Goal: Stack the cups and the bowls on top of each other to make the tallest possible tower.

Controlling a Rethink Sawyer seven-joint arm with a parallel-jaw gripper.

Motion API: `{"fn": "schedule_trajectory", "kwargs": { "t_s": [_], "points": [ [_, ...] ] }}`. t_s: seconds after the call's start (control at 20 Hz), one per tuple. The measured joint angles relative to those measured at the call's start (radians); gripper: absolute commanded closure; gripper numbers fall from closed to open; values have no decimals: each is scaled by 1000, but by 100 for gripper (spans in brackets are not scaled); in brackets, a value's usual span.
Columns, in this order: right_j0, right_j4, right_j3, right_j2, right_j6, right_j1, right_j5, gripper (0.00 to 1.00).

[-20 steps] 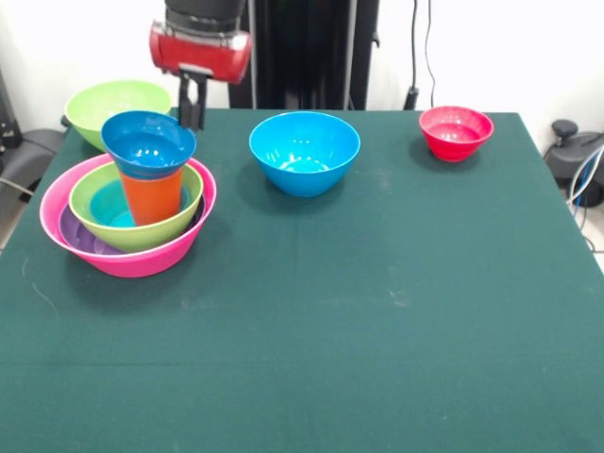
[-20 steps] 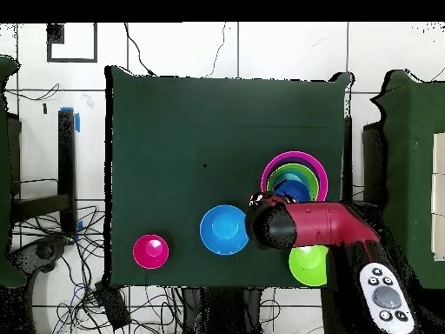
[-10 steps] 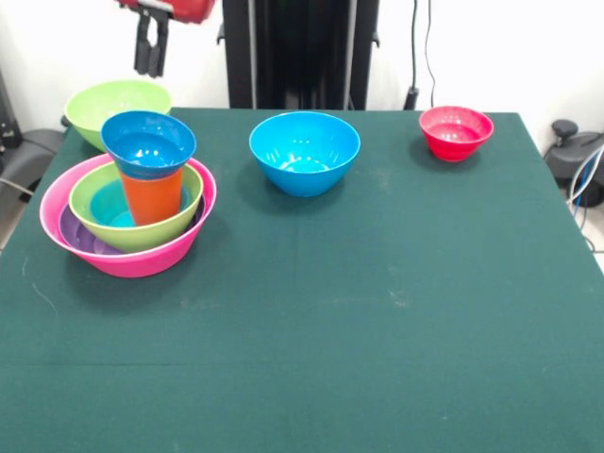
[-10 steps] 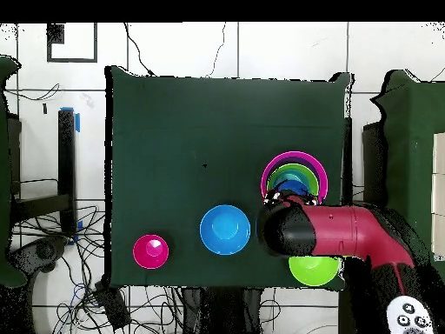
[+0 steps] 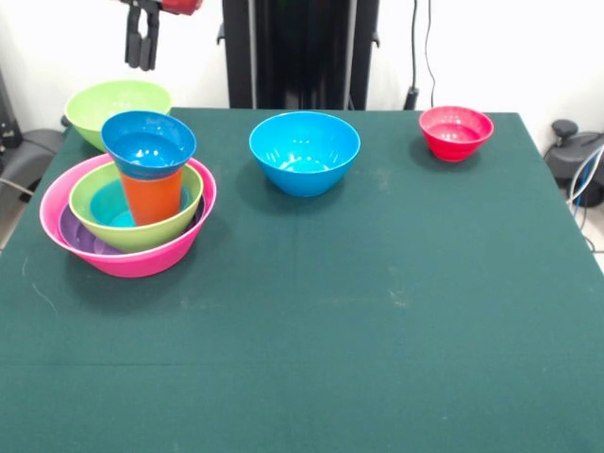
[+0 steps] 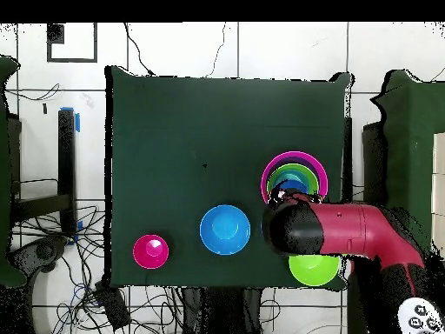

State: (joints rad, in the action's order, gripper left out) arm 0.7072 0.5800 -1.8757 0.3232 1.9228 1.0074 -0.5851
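The tower stands at the table's left: a wide pink bowl holds a purple bowl, a lime green bowl and a blue one. An orange cup rises from their middle with a small blue bowl resting on its top. My gripper hangs high above and behind the tower, closed and holding nothing. Seen from overhead, the tower lies just beyond the red arm, which hides the gripper.
A loose lime green bowl sits behind the tower at the table's far left corner. A large blue bowl stands mid-table at the back and a small red bowl at the back right.
The gripper has risen from beside the top blue bowl and drifted left in the front view. The bowls and the cup have stayed in place.
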Motion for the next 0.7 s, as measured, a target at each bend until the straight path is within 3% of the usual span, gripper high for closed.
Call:
{"fn": "schedule_trajectory", "kwargs": {
  "t_s": [0.7],
  "points": [
    [23, 10, 0, 18, 0, -82, 0, 100]
  ]
}}
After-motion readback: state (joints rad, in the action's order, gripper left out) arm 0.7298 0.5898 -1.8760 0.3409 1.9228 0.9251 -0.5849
